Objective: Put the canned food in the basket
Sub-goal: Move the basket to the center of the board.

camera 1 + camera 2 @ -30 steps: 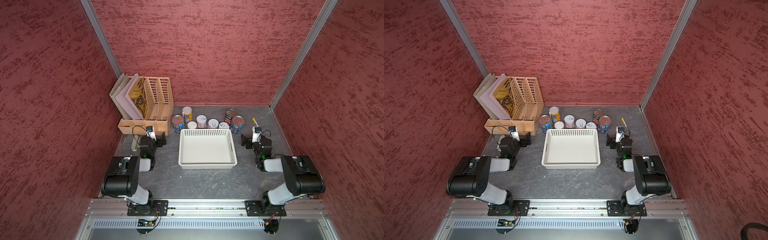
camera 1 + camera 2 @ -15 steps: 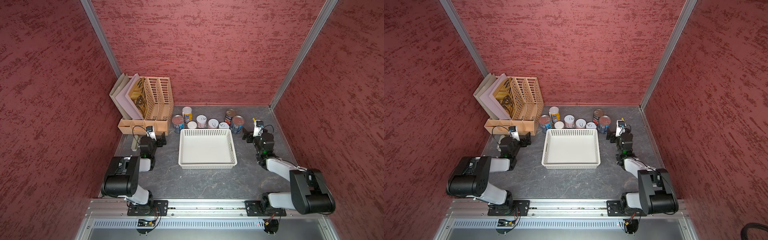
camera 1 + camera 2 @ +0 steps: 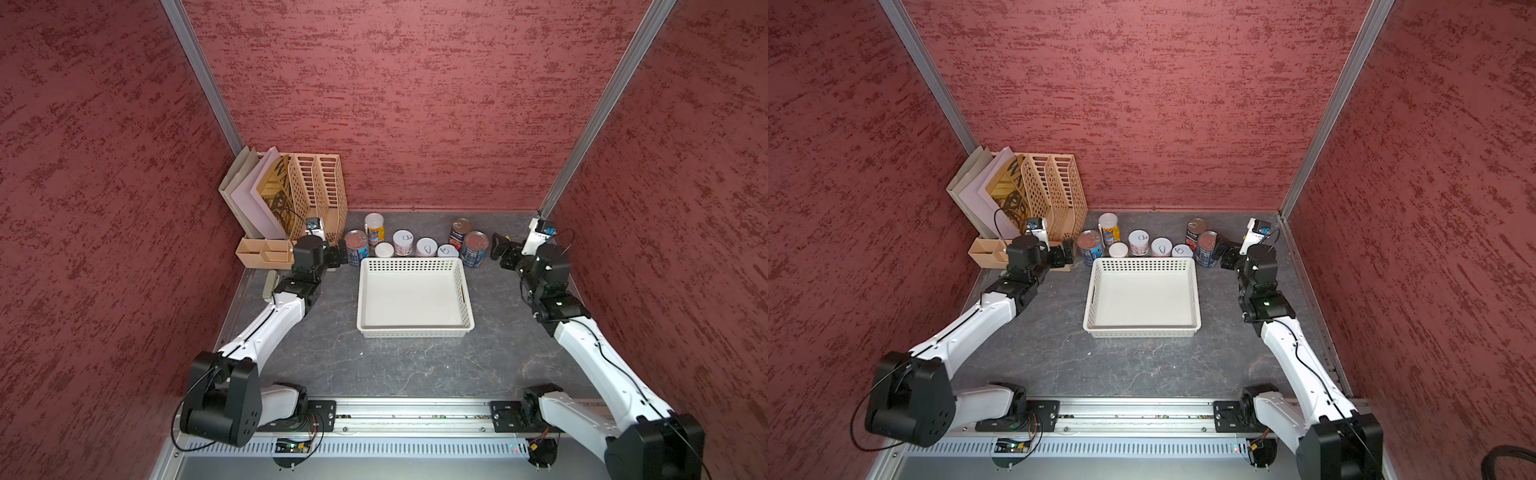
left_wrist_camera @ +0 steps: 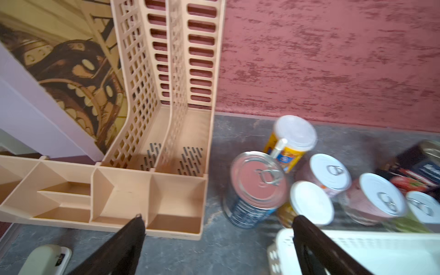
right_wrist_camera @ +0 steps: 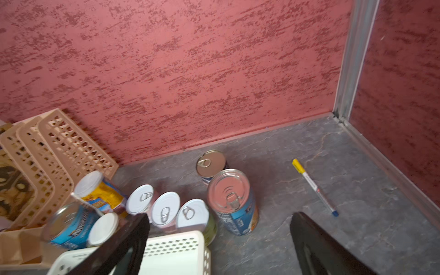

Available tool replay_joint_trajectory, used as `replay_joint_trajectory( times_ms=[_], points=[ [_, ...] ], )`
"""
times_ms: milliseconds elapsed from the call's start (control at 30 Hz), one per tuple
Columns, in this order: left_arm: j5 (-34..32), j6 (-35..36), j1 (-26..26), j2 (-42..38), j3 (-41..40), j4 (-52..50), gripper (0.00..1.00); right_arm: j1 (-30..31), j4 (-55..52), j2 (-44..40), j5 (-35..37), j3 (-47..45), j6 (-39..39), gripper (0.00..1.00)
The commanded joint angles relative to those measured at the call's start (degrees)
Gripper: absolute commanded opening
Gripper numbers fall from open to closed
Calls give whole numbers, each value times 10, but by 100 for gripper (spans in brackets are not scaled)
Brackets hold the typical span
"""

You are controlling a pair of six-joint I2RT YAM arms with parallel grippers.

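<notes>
Several cans stand upright in a row behind the white basket, which holds nothing. My left gripper is open just left of a blue-labelled can, apart from it. A yellow can with a white cap stands behind that one. My right gripper is open, a little to the right of another blue can, with a red-labelled can behind. White-topped cans fill the middle of the row.
A beige slotted file organizer with papers stands at the back left, close to my left gripper. A yellow-capped pen lies on the floor by the right wall. A pale stapler-like object lies near the left arm. Red walls close three sides.
Both arms have stretched out from their folded pose toward the back row of cans, the right one first. Both grippers stayed open and nothing was touched.
</notes>
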Motion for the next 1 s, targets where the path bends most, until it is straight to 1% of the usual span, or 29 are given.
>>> replay_joint_trajectory(
  times_ms=[0, 100, 167, 200, 267, 300, 333, 433, 500, 533, 667, 767, 833, 967],
  points=[
    [-45, -54, -40, -46, 31, -166, 100, 9, -126, 6, -67, -7, 44, 98],
    [-45, -101, -40, -88, 36, -226, 100, 19, -87, 12, -80, -42, 44, 98],
    [-33, -132, -35, -115, 24, -240, 100, 23, -104, 31, -101, -26, 38, 98],
    [-11, -132, -33, -125, 15, -237, 100, 29, -113, 40, -107, -17, 32, 98],
    [66, -109, -32, -144, -10, -201, 100, 47, -123, 54, -104, -7, 21, 98],
    [85, -109, -32, -149, -17, -189, 100, 56, -123, 58, -101, -6, 18, 98],
    [89, -113, -32, -152, -18, -189, 100, 64, -122, 63, -98, -5, 14, 98],
    [73, -127, -25, -155, -8, -215, 100, 79, -130, 88, -93, 8, 6, 98],
    [87, -137, -8, -158, -6, -222, 100, 86, -143, 108, -94, 21, 4, 98],
    [105, -144, 4, -158, -9, -219, 100, 88, -150, 118, -96, 29, 2, 99],
    [215, -165, 76, -146, -23, -197, 100, 98, -155, 148, -90, 38, -2, 98],
    [248, -182, 121, -131, -29, -204, 100, 108, -167, 175, -78, 52, -10, 98],
    [266, -185, 134, -123, -31, -203, 100, 112, -172, 191, -67, 61, -15, 98],
    [292, -185, 137, -109, -28, -188, 100, 123, -178, 228, -51, 76, -23, 97]
  ],
)
